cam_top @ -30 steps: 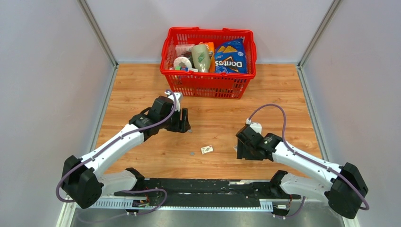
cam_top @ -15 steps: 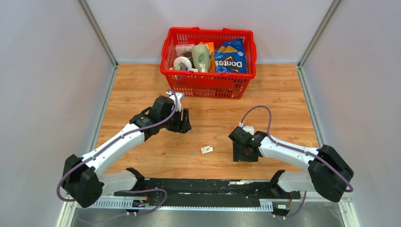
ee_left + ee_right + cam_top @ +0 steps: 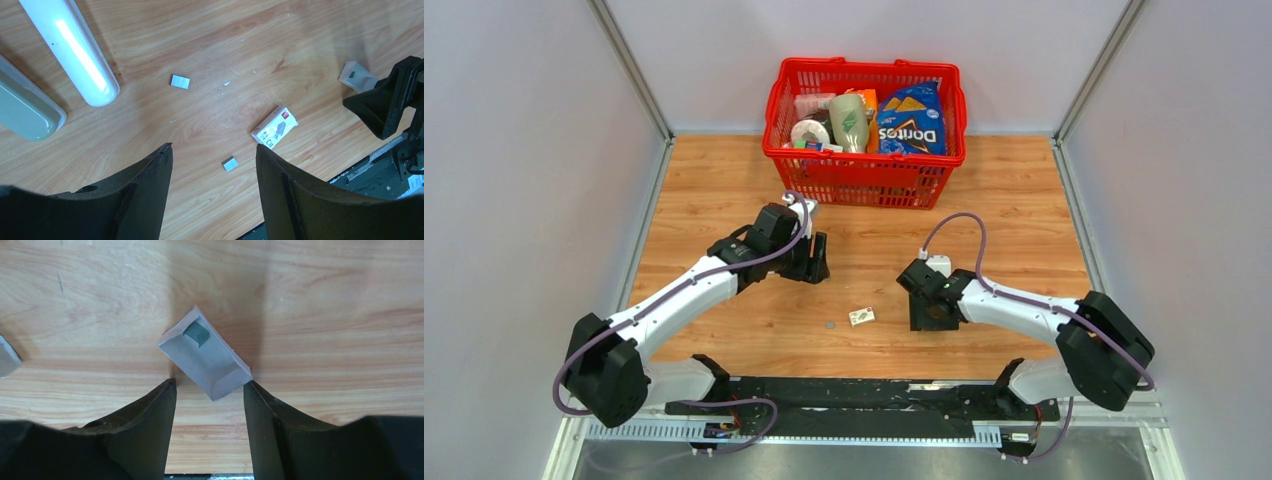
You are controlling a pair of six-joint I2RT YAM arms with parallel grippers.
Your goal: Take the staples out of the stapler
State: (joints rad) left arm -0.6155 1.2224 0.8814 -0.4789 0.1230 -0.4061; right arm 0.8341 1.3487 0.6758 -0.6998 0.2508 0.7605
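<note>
In the left wrist view a white rounded bar (image 3: 70,50) and a pale grey-green piece (image 3: 25,107) lie at the upper left; they look like the stapler, but I cannot tell for sure. Two small staple blocks (image 3: 180,81) (image 3: 230,163) lie loose on the wood. The white staple box (image 3: 274,129) also shows in the top view (image 3: 861,316). My left gripper (image 3: 214,147) is open and empty, held above the table. My right gripper (image 3: 210,383) is open, its tips either side of a small grey card tray (image 3: 205,357) holding a staple block (image 3: 196,333).
A red basket (image 3: 864,180) with groceries stands at the far middle. Grey walls close in the left, right and back sides. The black rail (image 3: 864,395) runs along the near edge. A grey corner (image 3: 6,360) shows at the right wrist view's left edge.
My right gripper has moved left, toward the staple box, and now sits over the grey tray. The left gripper has shifted only slightly.
</note>
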